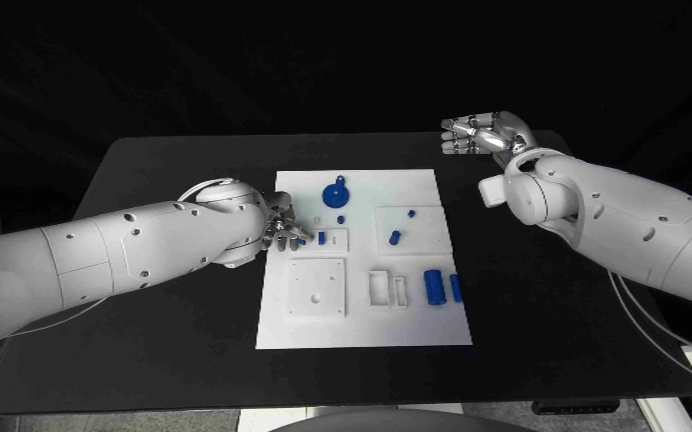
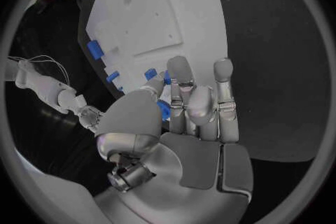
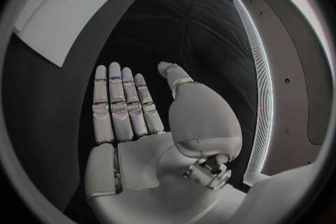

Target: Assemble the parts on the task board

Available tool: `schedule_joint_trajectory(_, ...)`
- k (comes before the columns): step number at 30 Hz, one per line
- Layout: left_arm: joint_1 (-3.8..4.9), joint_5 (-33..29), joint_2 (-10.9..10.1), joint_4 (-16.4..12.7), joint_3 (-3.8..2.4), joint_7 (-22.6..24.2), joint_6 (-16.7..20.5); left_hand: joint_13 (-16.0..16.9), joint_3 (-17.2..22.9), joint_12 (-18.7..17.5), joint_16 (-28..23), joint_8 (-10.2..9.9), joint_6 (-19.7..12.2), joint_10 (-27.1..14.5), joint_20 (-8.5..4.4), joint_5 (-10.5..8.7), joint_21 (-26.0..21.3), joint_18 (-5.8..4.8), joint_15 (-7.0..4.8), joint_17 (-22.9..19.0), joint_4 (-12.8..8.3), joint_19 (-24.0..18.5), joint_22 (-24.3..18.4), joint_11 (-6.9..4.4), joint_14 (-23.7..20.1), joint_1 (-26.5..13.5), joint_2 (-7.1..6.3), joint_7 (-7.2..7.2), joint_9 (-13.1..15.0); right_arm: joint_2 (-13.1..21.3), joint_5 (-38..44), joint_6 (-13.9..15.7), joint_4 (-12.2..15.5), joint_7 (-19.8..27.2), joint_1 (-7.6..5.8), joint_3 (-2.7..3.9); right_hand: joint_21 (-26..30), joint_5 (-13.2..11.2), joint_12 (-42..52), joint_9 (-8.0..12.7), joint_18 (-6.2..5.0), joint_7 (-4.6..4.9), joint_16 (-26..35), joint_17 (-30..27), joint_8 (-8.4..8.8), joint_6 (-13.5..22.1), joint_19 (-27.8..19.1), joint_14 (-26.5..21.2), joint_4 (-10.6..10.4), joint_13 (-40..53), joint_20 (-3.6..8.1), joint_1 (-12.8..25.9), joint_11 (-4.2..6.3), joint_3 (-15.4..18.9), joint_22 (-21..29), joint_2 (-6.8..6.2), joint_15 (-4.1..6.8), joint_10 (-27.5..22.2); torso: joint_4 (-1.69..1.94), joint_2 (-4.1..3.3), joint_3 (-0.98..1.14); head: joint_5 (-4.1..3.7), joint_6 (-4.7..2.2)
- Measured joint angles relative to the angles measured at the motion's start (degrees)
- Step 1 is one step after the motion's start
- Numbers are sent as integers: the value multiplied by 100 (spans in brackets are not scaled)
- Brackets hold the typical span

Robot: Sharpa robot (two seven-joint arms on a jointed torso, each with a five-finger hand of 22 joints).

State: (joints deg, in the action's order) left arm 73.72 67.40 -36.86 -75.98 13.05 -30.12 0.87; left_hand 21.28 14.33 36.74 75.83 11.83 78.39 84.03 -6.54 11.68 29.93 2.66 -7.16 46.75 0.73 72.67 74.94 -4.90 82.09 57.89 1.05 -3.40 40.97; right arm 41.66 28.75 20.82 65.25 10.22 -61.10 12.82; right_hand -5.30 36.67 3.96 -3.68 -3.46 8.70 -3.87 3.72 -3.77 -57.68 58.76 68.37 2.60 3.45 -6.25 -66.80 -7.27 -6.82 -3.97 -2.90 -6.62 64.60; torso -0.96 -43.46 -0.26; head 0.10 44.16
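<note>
The white task board (image 1: 364, 327) lies mid-table. A blue gear-shaped part (image 1: 336, 194) lies near its far edge, and two blue cylinders (image 1: 434, 287) lie at its near right. A small blue peg (image 1: 320, 237) stands in a white block beside my left hand (image 1: 278, 224). That hand hovers over the board's left edge with its fingers apart. In the left wrist view the left hand (image 2: 189, 106) has its fingers curled, with a bit of blue (image 2: 163, 110) showing between thumb and finger. My right hand (image 1: 483, 134) hangs flat and empty beyond the board's far right corner.
A square white plate (image 1: 316, 287) and a slotted white holder (image 1: 387, 290) sit on the board's near half. Another white block (image 1: 408, 227) carries small blue pieces. In the right wrist view the right hand (image 3: 133, 117) is over black table, the board (image 3: 63, 11) off to one side.
</note>
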Motion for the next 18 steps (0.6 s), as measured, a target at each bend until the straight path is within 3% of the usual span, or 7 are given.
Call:
schedule_joint_trajectory(7,-7,-2,0,12,7,-9,2,-13,-73,0,0,0,-11,0,0,-91,-13,0,0,-22,162,0,-1,0,0,-65,-66,-11,0,0,-1,0,0,0,0,0,0,0,0,0,0,0,0,0,0,0,0,0,0,0,0,0,0,0,0,0,0,0,-1,-1,-2,-1,-2)
schedule_joint_trajectory(11,-21,-3,1,39,17,-31,10,-14,-141,0,0,0,-11,0,0,-715,-14,0,0,-32,390,0,-1,0,0,-135,-134,-12,0,0,-1,0,0,0,1,0,0,0,0,0,0,0,0,0,0,0,0,0,0,0,0,-2,0,0,0,2,0,0,-1,-1,-2,-3,-2)
schedule_joint_trajectory(14,-38,-1,-3,55,30,-61,19,-32,-182,0,0,0,2,0,0,-874,-14,0,0,-32,661,0,-1,0,0,-261,-327,1,0,0,-2,0,0,0,1,0,0,0,0,0,0,0,0,0,0,0,0,0,0,0,0,-2,0,0,0,2,0,0,-1,-1,-2,-3,-2)
schedule_joint_trajectory(15,-42,0,-5,58,31,-69,25,-42,-143,0,0,0,12,0,-10,-877,-14,0,0,-32,778,10,-1,0,0,-269,-437,11,0,0,-2,0,0,0,1,0,0,0,0,0,0,0,0,0,0,0,0,0,0,0,0,-2,0,0,0,2,0,0,-1,-1,-2,-4,-5)
schedule_joint_trajectory(16,-44,1,-5,59,32,-77,32,-68,30,0,0,0,13,0,-34,-878,-13,0,0,-30,1080,34,-1,0,0,-189,-669,12,-2,0,-2,0,0,0,1,0,0,0,0,0,0,0,0,0,0,0,0,0,0,0,0,-2,0,0,0,2,0,0,-1,-2,-2,-5,-6)
schedule_joint_trajectory(18,-55,3,-2,59,41,-91,47,-87,83,0,0,13,38,0,-43,-876,-13,0,-20,-26,1334,43,-2,0,20,-170,-876,27,-7,0,-2,0,0,0,1,0,0,-1,0,0,0,0,0,0,0,0,0,0,0,0,0,-2,0,0,0,2,0,0,-2,-2,-1,-11,-8)
